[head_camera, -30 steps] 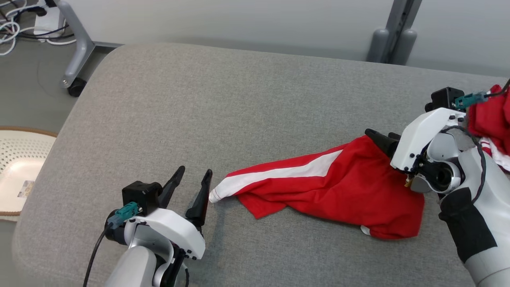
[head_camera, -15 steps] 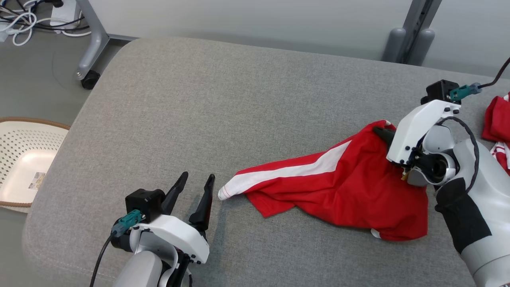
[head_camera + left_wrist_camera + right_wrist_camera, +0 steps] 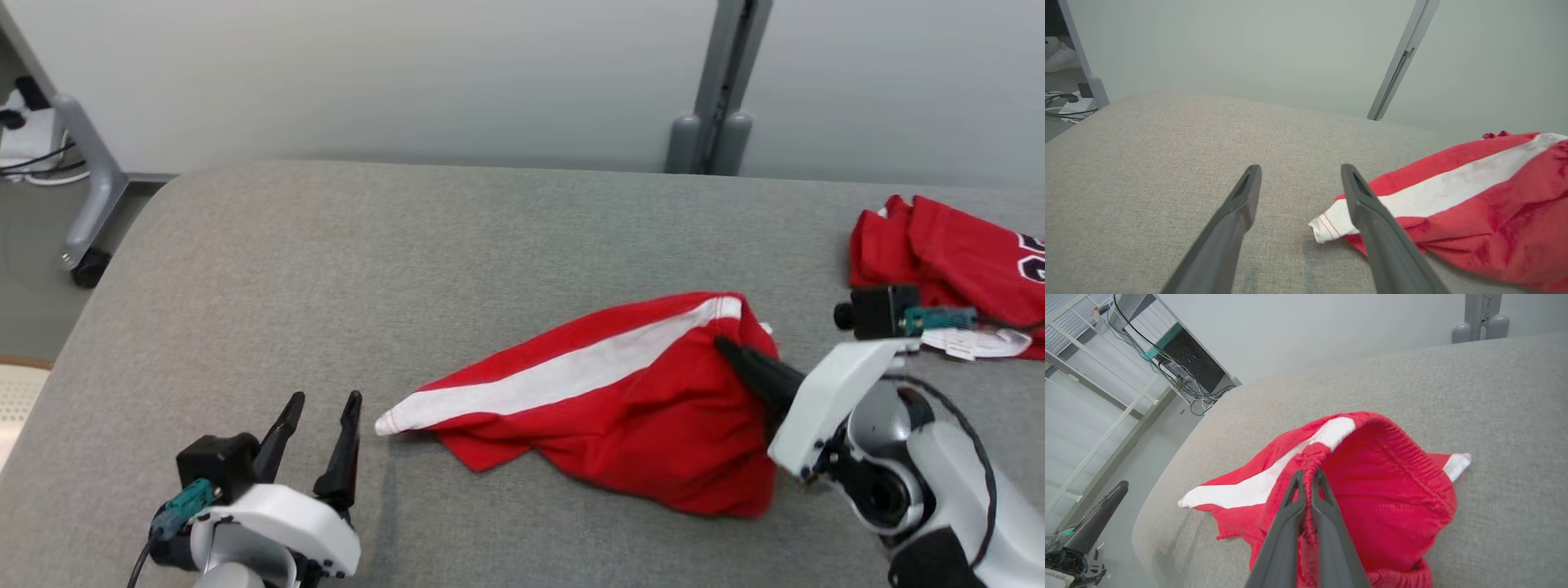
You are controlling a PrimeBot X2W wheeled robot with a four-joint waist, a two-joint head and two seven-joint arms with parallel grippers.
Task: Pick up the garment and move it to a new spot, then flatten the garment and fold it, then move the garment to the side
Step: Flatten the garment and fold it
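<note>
The garment (image 3: 620,400) is a pair of red shorts with a white side stripe, lying crumpled on the grey padded table (image 3: 457,245). My right gripper (image 3: 731,353) is shut on its elastic waistband, pinching a fold of red cloth (image 3: 1310,465) between the two dark fingers. The waistband end is raised off the surface. The white-hemmed leg end (image 3: 1331,224) rests on the table just right of my left gripper (image 3: 320,406). That gripper (image 3: 1300,173) stands open and holds nothing, low over the table at the lower left.
A second red garment (image 3: 947,257) with a white tag lies at the table's right edge, beyond my right wrist. A grey post (image 3: 718,90) stands behind the table. A wheeled frame leg (image 3: 86,208) and cables are on the floor at left.
My right gripper closed on the waistband and lifted that end of the shorts. The head camera has shifted, so the whole scene sits differently. The left gripper stays open.
</note>
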